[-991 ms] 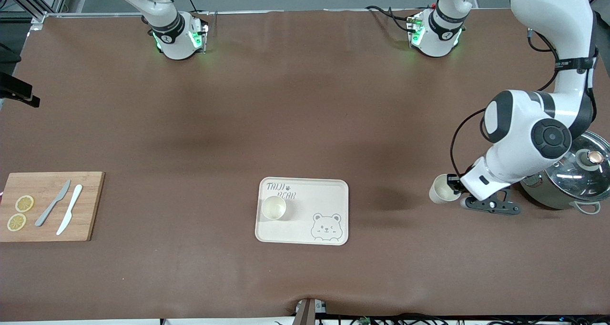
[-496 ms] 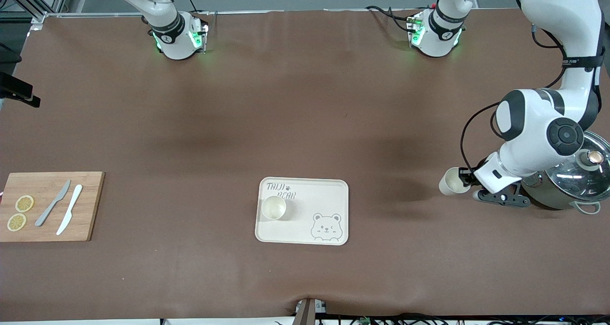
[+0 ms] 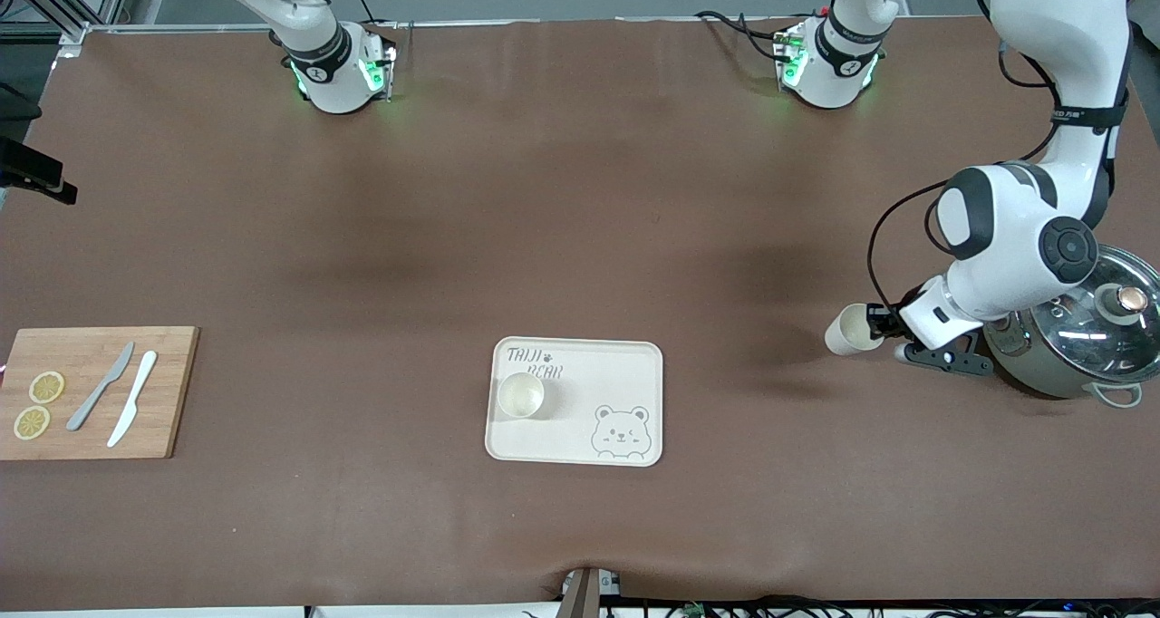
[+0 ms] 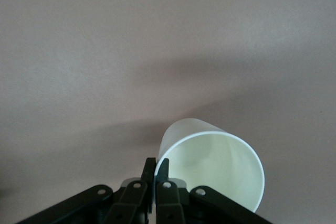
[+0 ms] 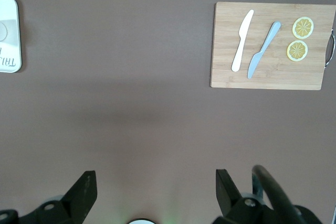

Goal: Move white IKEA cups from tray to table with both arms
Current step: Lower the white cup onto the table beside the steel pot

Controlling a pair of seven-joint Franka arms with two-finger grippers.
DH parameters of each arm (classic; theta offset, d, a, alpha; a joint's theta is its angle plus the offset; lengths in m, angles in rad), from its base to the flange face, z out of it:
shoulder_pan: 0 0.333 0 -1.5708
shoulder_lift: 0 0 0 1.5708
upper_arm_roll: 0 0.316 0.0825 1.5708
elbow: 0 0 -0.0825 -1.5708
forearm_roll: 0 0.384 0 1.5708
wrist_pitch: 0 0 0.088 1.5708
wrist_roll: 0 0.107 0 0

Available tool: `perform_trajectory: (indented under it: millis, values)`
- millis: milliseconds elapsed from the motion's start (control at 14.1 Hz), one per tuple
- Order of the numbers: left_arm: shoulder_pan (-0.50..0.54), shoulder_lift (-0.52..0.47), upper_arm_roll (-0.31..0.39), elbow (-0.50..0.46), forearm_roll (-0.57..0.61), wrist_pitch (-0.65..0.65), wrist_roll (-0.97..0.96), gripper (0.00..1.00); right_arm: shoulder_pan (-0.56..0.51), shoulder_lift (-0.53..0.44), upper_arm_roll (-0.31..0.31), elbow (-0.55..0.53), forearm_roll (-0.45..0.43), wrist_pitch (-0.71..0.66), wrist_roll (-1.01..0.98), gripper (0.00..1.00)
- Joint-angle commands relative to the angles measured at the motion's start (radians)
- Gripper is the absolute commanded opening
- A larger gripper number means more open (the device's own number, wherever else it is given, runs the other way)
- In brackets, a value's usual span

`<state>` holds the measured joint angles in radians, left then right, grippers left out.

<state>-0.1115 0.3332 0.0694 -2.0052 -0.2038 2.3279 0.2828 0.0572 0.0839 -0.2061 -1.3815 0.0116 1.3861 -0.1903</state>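
Note:
One white IKEA cup [image 3: 521, 394] stands upright on the cream bear-printed tray [image 3: 625, 373], at the end toward the right arm. The other white cup [image 3: 847, 330] hangs tilted in the air over bare table between the tray and the grey pot. My left gripper [image 3: 877, 322] is shut on its rim. In the left wrist view the cup [image 4: 210, 166] shows its open mouth, with the wall pinched between my left gripper's [image 4: 156, 169] fingers. My right gripper [image 5: 155, 187] waits open and empty high over the table by its base, at the left edge of the front view.
A grey pot with a glass lid [image 3: 1078, 337] stands right beside the left gripper, at the left arm's end. A wooden cutting board [image 3: 91, 391] with two knives and two lemon slices lies at the right arm's end.
The left gripper has carried its cup a little toward the pot, then back, and it now sits higher in the front view. The right arm and the cup on the tray are unmoved.

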Motion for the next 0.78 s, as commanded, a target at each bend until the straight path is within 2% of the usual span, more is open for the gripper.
perform_trajectory:
  millis: [0, 708]
  values:
    - [0.021, -0.045, -0.01, -0.072, -0.031, 0.04, 0.049, 0.0, 0.021, -0.012, -0.009, -0.01, -0.022, -0.002, 0.017, 1.0]
    - [0.081, -0.048, -0.01, -0.159, -0.032, 0.133, 0.154, 0.0, 0.021, -0.012, -0.009, -0.01, -0.022, -0.004, 0.017, 1.0]
